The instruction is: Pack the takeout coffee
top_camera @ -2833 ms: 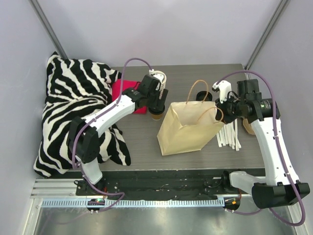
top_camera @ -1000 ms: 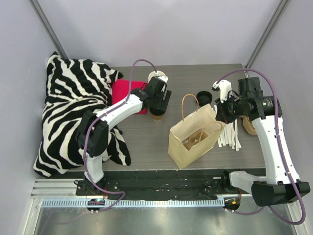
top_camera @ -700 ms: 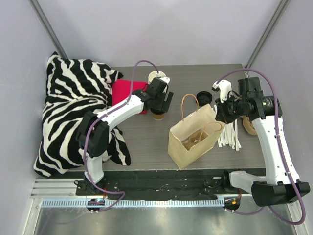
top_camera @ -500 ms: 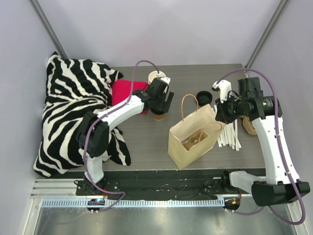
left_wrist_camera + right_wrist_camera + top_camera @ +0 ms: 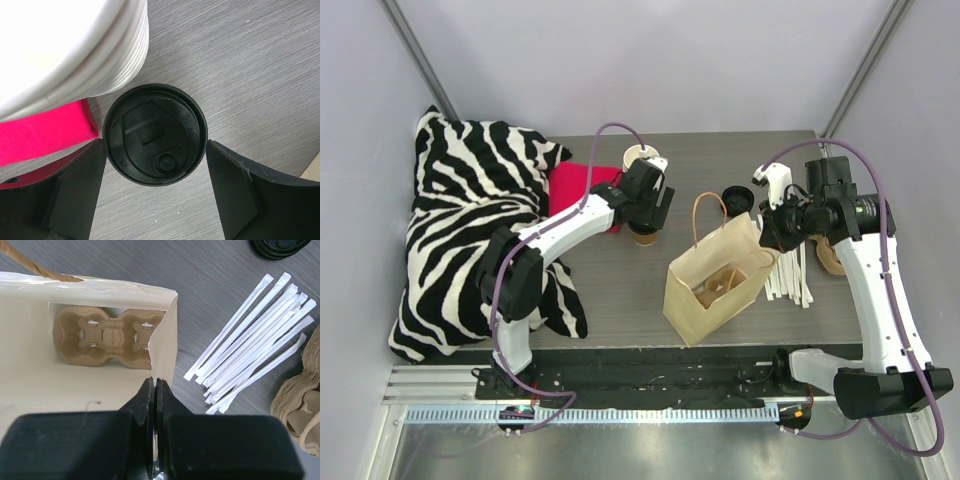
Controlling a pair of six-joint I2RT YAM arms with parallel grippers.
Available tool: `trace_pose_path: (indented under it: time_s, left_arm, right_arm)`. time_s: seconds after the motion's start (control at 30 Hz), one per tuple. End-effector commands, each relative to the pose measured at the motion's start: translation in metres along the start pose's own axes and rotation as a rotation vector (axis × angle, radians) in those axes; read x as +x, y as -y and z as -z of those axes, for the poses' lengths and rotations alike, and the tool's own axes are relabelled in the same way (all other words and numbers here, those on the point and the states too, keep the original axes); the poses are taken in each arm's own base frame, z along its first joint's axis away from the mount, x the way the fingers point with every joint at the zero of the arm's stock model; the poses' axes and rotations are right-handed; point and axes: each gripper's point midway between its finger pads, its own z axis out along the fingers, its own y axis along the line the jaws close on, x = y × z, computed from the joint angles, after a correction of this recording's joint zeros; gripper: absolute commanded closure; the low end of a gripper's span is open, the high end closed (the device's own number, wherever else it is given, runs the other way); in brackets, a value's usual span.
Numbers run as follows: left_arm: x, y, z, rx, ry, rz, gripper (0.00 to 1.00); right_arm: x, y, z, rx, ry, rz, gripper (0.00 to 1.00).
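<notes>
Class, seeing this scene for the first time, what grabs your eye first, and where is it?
The zebra-striped cushion sprawls at the far left. Right of centre, the right gripper pinches the rim of an open paper bag with a cup carrier at its bottom. The left gripper straddles the black-lidded takeout coffee beside a stack of white cups.

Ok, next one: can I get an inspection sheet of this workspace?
Surface: grey wood-grain table, no spills seen.
Job's things: takeout coffee lidded, upright on the table; paper bag open, cup carrier inside.
Clutter: white cup stack, red cloth, zebra fabric, straws, loose lid.
Grippers: left claw straddles the coffee, contact unclear; right claw shut on the bag's rim.
Cables: purple cable looped above each arm.
Surroundings: pale walls.
</notes>
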Motion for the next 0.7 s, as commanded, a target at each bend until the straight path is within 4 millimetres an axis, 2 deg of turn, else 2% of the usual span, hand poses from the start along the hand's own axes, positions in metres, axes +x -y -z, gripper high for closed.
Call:
trace_pose_path:
  time_s: [0.0, 0.33, 0.67]
  left_arm:
    - [-0.012, 0.001, 0.001, -0.009, 0.044, 0.012, 0.16]
    - [0.000, 0.004, -0.006, 0.012, 0.009, 0.005, 0.12]
    - [0.003, 0.003, -0.012, -0.001, 0.000, 0.000, 0.18]
  right_arm:
    - [-0.010, 0.001, 0.005, -0.001, 0.032, 0.023, 0.99]
    - [-0.010, 0.001, 0.003, -0.007, 0.028, 0.025, 0.99]
    - [-0.011, 0.000, 0.002, -0.013, 0.029, 0.023, 0.99]
